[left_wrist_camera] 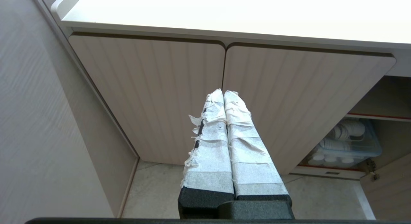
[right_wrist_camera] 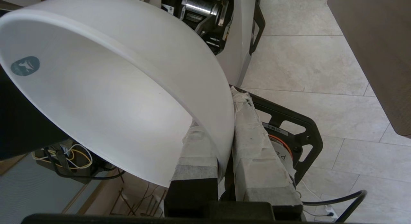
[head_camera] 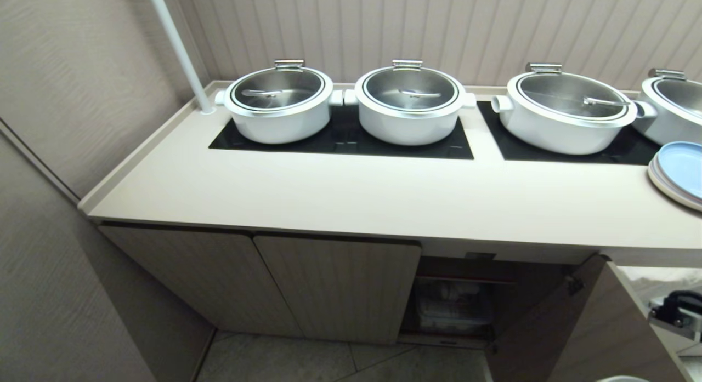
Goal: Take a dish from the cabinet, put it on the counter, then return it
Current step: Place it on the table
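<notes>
We count four large white lidded pots on the surface, the rightmost cut off at the edge, standing on two black glass cooktop panels. One stack of pale blue plates sits at the right; how many it holds we cannot tell. We see two closed cabinet doors, one open door, one white bowl, two hands.

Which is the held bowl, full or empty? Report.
Empty: the bowl pinched at its rim by the right gripper shows bare white inside.
</notes>
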Available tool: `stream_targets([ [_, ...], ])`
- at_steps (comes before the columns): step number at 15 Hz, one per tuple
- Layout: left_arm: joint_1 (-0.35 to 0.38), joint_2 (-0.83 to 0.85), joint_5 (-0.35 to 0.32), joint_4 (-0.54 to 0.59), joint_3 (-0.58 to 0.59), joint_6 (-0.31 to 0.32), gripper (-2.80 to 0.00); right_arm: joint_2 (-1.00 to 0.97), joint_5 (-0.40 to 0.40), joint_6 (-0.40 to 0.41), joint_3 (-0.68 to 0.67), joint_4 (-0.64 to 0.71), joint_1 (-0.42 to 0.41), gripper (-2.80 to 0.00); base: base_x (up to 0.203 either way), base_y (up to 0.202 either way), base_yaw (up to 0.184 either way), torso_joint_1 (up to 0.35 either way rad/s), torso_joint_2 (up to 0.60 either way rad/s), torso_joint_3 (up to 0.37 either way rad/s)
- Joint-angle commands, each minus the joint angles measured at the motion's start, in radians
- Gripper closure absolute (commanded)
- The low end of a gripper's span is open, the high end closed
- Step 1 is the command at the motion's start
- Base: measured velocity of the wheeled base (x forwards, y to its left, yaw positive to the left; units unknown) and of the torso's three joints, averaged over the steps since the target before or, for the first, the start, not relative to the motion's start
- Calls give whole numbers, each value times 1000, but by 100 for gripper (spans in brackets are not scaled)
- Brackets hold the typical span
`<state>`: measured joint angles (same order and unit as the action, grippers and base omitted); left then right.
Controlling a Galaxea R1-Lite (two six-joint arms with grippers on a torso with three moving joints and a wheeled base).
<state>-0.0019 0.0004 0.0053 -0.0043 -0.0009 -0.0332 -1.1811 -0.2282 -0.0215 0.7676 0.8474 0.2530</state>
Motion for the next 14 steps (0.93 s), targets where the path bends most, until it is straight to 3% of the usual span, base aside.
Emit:
stream_targets([
  [1, 0, 0, 1, 0, 0, -1, 0, -10, -3, -1, 8, 8, 0, 0, 0, 0, 0, 0, 0, 0],
  [6, 0, 0, 1, 0, 0, -1, 0, -12, -2, -6, -4, -1, -1, 0, 0, 0, 0, 0, 0, 0],
  [10, 0, 0, 1, 0, 1, -1, 0, -80, 0, -58, -15, -77, -1, 0, 0, 0, 0, 0, 0, 0],
  [14, 0, 0, 1, 0, -1, -1, 0, -181, 3, -71, 72, -123, -1, 0, 0, 0, 0, 0, 0, 0],
])
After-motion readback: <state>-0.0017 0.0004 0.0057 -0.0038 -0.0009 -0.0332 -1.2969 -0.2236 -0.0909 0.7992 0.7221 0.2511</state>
